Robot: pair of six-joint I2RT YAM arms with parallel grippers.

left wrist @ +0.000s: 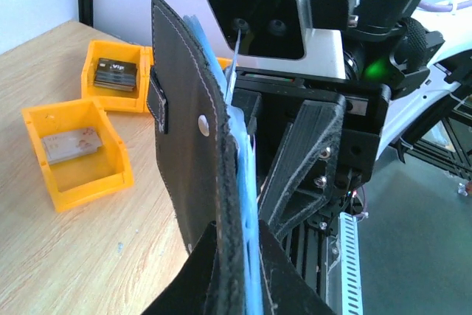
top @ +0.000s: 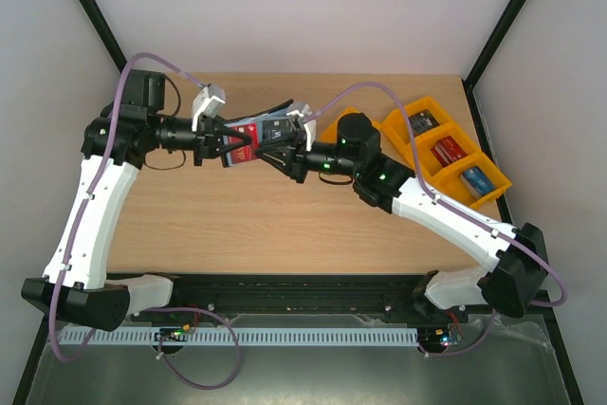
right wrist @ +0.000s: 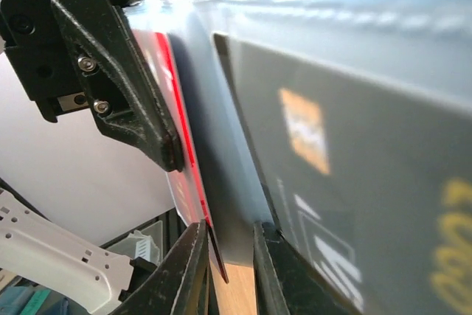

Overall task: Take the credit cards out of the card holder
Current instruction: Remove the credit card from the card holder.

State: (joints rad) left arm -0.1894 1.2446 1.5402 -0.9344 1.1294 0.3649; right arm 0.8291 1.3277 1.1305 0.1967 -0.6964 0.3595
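The black card holder hangs open above the table's middle, between both arms. My left gripper is shut on its black cover and pale blue pockets, holding it upright. A red credit card sticks out a little past a pale pocket leaf. A dark credit card with an orange chip sits in the other half. My right gripper has its jaws drawn narrow around the edge of the red credit card and that leaf. Its left finger lies against the red card.
Orange trays at the table's right hold other cards; in the left wrist view they lie on the wood behind the wallet. The right arm's wrist camera sits close against the card holder's far side.
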